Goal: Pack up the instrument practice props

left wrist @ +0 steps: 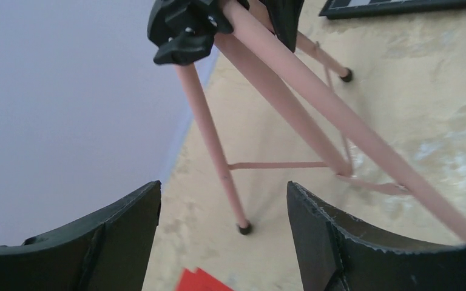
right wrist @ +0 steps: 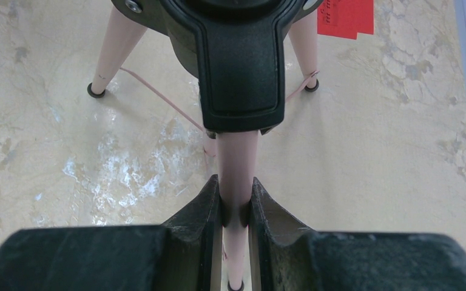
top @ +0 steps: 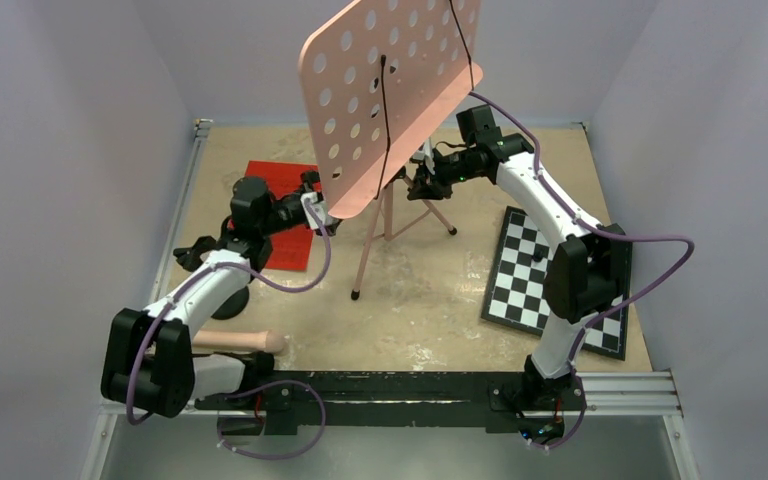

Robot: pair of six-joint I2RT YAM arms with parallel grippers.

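The pink music stand stands mid-table, its perforated desk (top: 390, 90) tilted high and its tripod legs (top: 372, 240) on the tabletop. My right gripper (top: 422, 185) is shut on one tripod leg (right wrist: 238, 163) just below the black hub (right wrist: 239, 60); the gripper (right wrist: 236, 203) has both pads pressed on the tube. My left gripper (top: 318, 212) is open and empty over the red sheet-music pages (top: 282, 185), facing the legs (left wrist: 218, 157); the gripper (left wrist: 223, 188) touches nothing. The pink rod (top: 245, 342) and its black round base (top: 230, 303) lie by the left arm. I cannot make out the microphone.
The black-and-white checkerboard (top: 550, 280) lies at the right, under my right arm. Pale walls close in the table on the left, back and right. A black rail (top: 420, 388) runs along the near edge. A corner of a red page (left wrist: 203, 280) shows below my left fingers.
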